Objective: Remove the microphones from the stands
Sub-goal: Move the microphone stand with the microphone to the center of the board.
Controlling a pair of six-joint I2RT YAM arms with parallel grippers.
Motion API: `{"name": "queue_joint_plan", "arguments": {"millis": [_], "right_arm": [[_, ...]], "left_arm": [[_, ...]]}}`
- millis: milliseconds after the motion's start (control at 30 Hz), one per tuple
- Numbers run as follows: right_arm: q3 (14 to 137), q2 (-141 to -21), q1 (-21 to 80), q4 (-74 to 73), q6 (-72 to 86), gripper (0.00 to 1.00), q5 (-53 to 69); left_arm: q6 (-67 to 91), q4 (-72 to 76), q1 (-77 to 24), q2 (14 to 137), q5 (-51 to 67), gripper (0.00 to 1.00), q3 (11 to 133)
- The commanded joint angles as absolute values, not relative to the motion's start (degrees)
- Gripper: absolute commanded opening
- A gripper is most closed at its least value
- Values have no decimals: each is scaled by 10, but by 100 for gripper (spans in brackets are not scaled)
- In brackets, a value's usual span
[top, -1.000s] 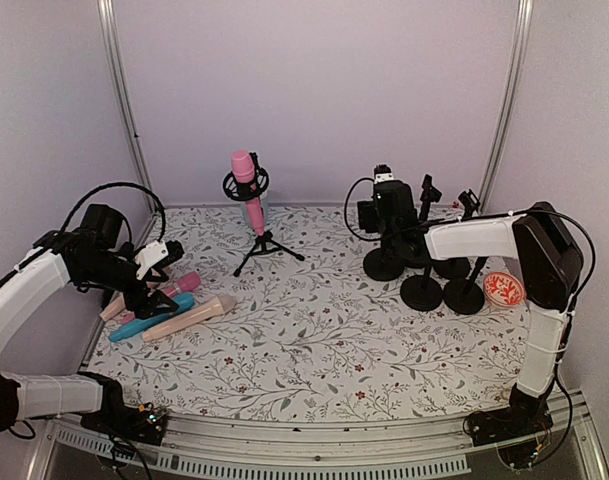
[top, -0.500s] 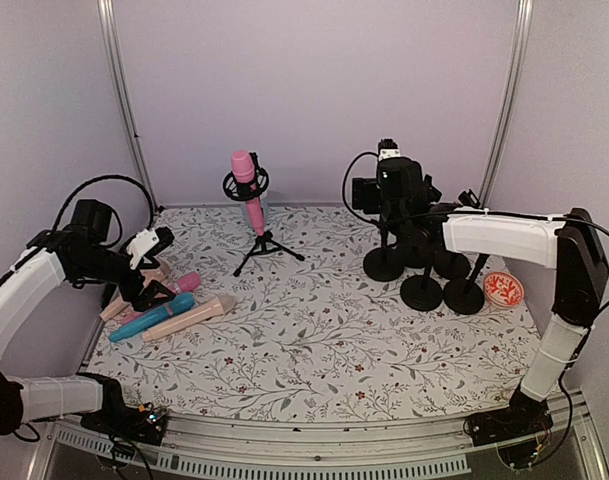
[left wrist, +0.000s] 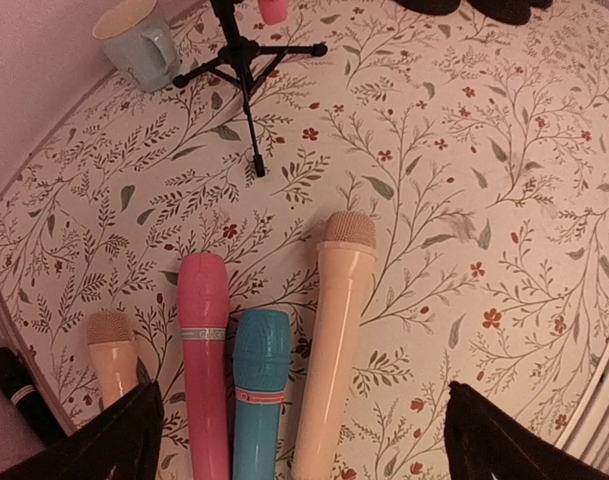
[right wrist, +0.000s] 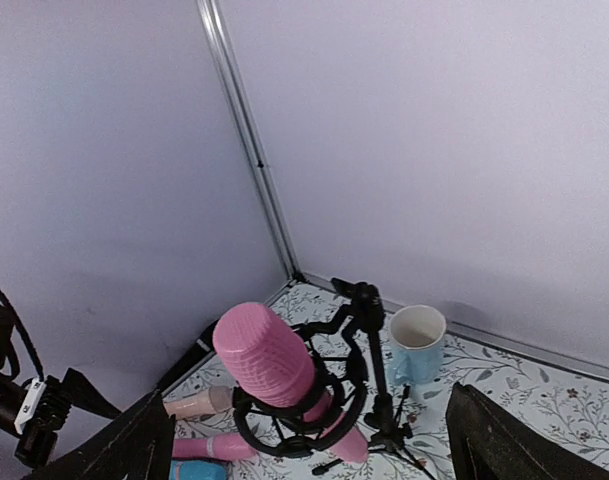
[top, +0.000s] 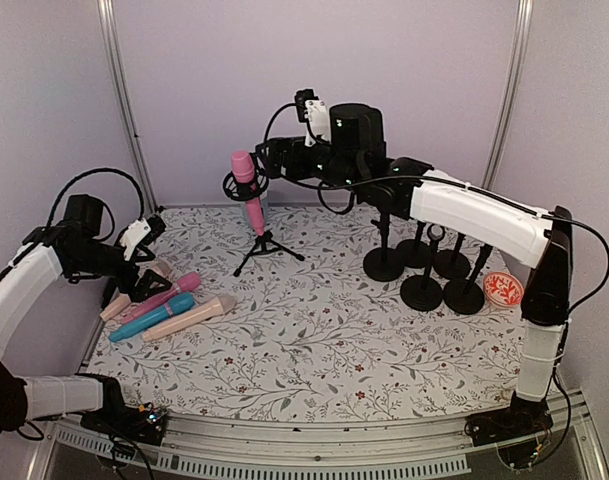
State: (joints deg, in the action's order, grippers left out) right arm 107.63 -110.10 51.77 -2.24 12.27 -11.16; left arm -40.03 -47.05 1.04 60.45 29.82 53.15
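Both pairs of jaws, we see, stand wide apart: right gripper [top: 269, 158] at 3 o'clock of the pink microphone [top: 246, 182] in its stand [top: 267, 245], left gripper [top: 152, 258] over loose microphones [left wrist: 329, 330].

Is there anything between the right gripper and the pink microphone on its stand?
Nothing visible does. In the right wrist view the pink microphone sits in open air ahead of the right gripper; only the stand's black ring clasps its body.
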Motion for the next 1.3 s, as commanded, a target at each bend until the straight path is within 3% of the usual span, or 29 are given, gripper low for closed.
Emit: {"name": "queue_joint_plan", "arguments": {"millis": [0, 300, 500, 667, 900, 1100, 1267], "right_arm": [[1157, -1181, 517, -106, 206, 94, 12], [1187, -1230, 494, -137, 331, 79, 22], [1182, -1249, 478, -80, 377, 77, 103], [1181, -1263, 475, -20, 411, 69, 149], [1168, -1265, 468, 16, 463, 51, 175], [1108, -1212, 466, 70, 506, 24, 175], [1036, -1150, 466, 118, 538, 12, 171]], "left_arm": [[-406, -474, 17, 594, 302, 99, 518], [-419, -482, 17, 575, 300, 99, 509], [-417, -482, 17, 579, 306, 99, 512], [-420, -482, 17, 577, 301, 99, 508], [-423, -483, 17, 575, 296, 99, 502], [-424, -481, 17, 569, 295, 99, 489], [-425, -479, 17, 564, 294, 99, 484]]}}
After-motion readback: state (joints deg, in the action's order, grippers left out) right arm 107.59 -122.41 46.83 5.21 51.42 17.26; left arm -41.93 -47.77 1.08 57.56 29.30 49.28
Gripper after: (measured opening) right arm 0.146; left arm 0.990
